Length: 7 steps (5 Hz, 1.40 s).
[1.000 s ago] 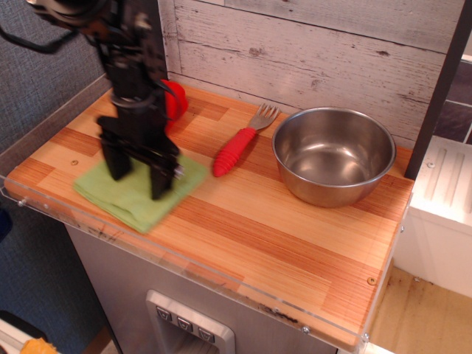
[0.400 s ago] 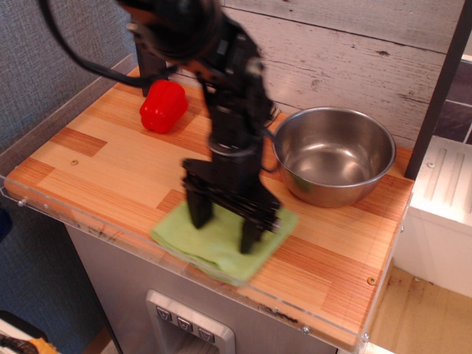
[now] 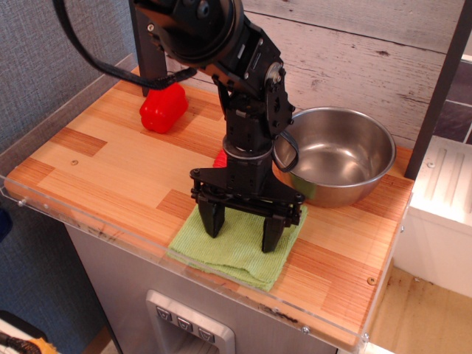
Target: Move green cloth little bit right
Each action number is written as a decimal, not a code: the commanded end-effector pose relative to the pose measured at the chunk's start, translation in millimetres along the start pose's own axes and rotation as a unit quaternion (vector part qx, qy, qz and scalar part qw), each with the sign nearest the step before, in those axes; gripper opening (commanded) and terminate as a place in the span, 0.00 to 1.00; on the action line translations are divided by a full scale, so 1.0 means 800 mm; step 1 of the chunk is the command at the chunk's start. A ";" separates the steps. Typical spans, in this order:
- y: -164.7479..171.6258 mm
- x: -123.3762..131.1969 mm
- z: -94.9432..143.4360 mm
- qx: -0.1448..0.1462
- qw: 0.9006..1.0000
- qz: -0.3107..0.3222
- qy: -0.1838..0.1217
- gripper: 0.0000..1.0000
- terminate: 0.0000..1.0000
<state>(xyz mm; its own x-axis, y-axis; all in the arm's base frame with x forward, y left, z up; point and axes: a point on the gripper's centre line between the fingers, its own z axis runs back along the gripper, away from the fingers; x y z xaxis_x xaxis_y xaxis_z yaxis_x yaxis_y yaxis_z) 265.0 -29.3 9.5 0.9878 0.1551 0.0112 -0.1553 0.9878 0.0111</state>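
The green cloth (image 3: pixel 237 251) lies flat on the wooden counter near its front edge, in front of the steel bowl. My black gripper (image 3: pixel 243 230) points straight down over the cloth. Its two fingers are spread wide, with both tips on or just above the cloth. Nothing is held between them. The arm hides the cloth's back edge.
A steel bowl (image 3: pixel 335 155) stands at the back right, close behind the cloth. A red pepper (image 3: pixel 163 108) sits at the back left. A bit of a red handle (image 3: pixel 220 158) shows behind the arm. A clear plastic rim (image 3: pixel 110 232) edges the counter front.
The cloth and gripper have moved from the counter's left side to the right, in front of the bowl. The fork is now hidden behind the arm.
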 end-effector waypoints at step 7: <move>0.050 0.002 0.169 -0.057 0.989 -0.086 -0.108 1.00 0.00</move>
<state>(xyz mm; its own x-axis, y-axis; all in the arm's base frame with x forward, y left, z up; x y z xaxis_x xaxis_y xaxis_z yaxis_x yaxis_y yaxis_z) 257.3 3.5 134.3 0.9799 -0.0142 0.1991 0.0317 0.9959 -0.0851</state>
